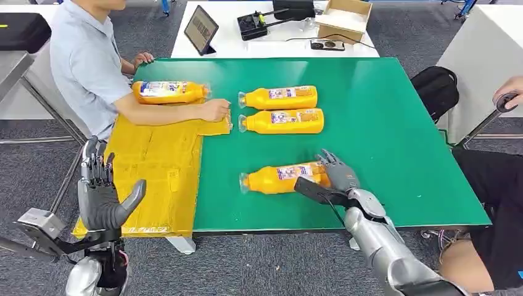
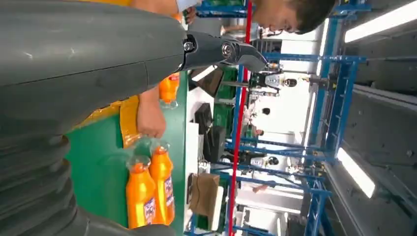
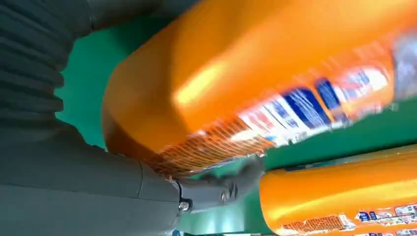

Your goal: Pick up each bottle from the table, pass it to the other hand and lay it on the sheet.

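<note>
Several orange bottles lie on the green table (image 1: 382, 123). The nearest bottle (image 1: 277, 179) (image 3: 246, 64) lies on its side with its cap to the left. My right hand (image 1: 333, 176) grips its base end, fingers over the top and thumb (image 3: 216, 189) along the near side. Two more bottles (image 1: 280, 97) (image 1: 284, 121) lie side by side at mid-table, and also show in the left wrist view (image 2: 147, 191). Another bottle (image 1: 169, 91) rests just beyond the far end of the yellow sheet (image 1: 154, 166). My left hand (image 1: 102, 191) is raised, open and empty, over the sheet's near left corner.
A person in a grey shirt (image 1: 86, 61) sits at the far left, one hand (image 1: 216, 110) on the sheet's far edge. A white table (image 1: 271, 46) behind holds a tablet, a box and devices. Another person's legs (image 1: 487, 216) and a black bag (image 1: 438, 89) are at right.
</note>
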You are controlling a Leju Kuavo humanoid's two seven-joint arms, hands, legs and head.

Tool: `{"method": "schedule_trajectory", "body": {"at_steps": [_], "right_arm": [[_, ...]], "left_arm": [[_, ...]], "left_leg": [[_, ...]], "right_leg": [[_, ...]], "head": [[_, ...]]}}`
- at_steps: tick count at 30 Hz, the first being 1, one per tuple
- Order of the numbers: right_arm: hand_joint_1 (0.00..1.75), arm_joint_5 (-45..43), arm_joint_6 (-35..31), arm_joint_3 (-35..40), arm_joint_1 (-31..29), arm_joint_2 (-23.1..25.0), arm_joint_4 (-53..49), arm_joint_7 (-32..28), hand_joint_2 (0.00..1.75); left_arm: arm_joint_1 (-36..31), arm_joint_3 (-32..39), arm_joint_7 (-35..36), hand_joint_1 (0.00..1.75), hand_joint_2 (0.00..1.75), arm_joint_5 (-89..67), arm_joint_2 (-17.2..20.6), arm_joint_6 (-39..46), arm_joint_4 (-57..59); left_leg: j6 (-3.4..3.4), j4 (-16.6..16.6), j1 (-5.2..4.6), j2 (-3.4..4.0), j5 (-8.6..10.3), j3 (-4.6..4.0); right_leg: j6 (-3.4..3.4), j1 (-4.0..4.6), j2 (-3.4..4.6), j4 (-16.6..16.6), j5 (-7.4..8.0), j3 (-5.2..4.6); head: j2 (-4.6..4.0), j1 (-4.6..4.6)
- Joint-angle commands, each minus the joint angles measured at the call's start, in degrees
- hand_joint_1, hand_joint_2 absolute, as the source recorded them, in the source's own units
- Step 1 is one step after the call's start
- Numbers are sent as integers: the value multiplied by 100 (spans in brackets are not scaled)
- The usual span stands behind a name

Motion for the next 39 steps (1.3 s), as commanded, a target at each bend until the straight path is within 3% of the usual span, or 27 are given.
{"method": "schedule_trajectory", "body": {"at_steps": [1,7,14,18,24,32,39], "right_arm": [[175,-559,804,26,-80,-80,779,-582,175],[175,-1477,1258,-399,133,-60,661,-1421,175],[175,-2283,993,-797,766,82,-108,-2143,175],[175,-3092,639,-1330,1452,327,-1333,-2756,175],[175,-3768,211,-1585,2386,792,-3230,-2937,175],[175,-3951,-193,-792,2691,1064,-4039,-3202,175],[175,-3905,-202,-187,2464,1109,-3237,-3202,175]], "left_arm": [[-384,-170,25,0,175,53,126,-55,629],[-470,-285,-144,0,175,129,104,1,734],[91,-493,-370,0,175,139,23,143,181],[597,-772,-258,0,175,-48,-69,259,26],[1158,-1308,8,0,175,345,-198,560,219],[1220,-2320,293,0,175,324,299,551,717],[966,-2484,136,0,175,322,339,565,681]], "left_leg": [[8,-13,3,-18,6,12],[9,-16,3,-23,6,24],[10,-14,5,-11,-2,19],[9,-11,3,-10,-5,6],[10,-4,-1,-13,-15,-20],[7,-10,-3,-9,-18,-29],[3,-11,2,0,-15,-28]], "right_leg": [[-18,7,-26,-15,1,20],[-15,7,-32,-17,-3,33],[-16,10,-20,-18,-5,30],[-12,7,-14,-13,-8,21],[-1,3,-10,-2,-27,2],[-1,1,-6,-5,-25,-15],[-1,5,1,-9,-17,-17]], "head": [[0,0],[0,0],[0,0],[0,0],[0,-2],[0,-2],[0,0]]}}
